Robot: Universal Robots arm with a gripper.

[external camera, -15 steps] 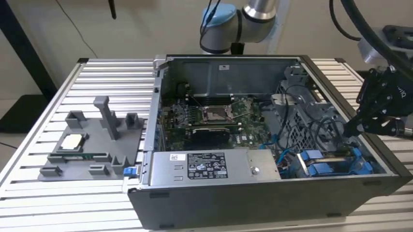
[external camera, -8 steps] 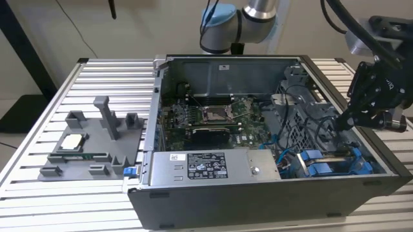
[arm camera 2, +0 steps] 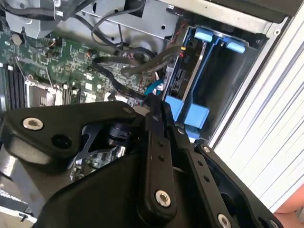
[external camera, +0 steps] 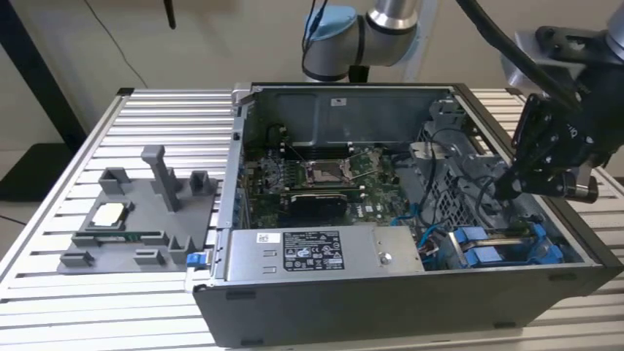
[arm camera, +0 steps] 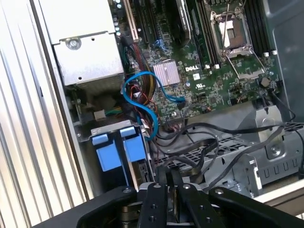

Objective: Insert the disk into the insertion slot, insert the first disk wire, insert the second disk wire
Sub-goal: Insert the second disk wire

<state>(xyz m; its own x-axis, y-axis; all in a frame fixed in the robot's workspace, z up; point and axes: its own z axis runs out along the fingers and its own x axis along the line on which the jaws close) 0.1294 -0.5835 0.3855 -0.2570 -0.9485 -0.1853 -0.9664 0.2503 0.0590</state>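
Note:
The disk (arm camera 2: 179,78) stands on edge in its blue caddy (external camera: 487,252) inside the insertion slot (arm camera 2: 228,80), a dark bay at the case's corner on the exterior view's right. Its connector edge faces the motherboard. My gripper (external camera: 507,191) hangs just above and beside that bay with its fingers (arm camera 2: 154,118) pressed together. A black wire (arm camera 2: 155,88) lies right at the fingertips; I cannot tell whether it is pinched. The blue wire (arm camera: 142,102) loops over the board near the caddy tabs (arm camera: 121,149). Black wires (arm camera 2: 137,66) run close to the disk's connectors.
The open case (external camera: 390,292) lies on a slatted metal table (external camera: 156,110). A grey labelled power-supply box (external camera: 322,252) sits beside the bay, with the motherboard (external camera: 322,175) behind it. A grey fixture (external camera: 137,219) stands on the exterior view's left.

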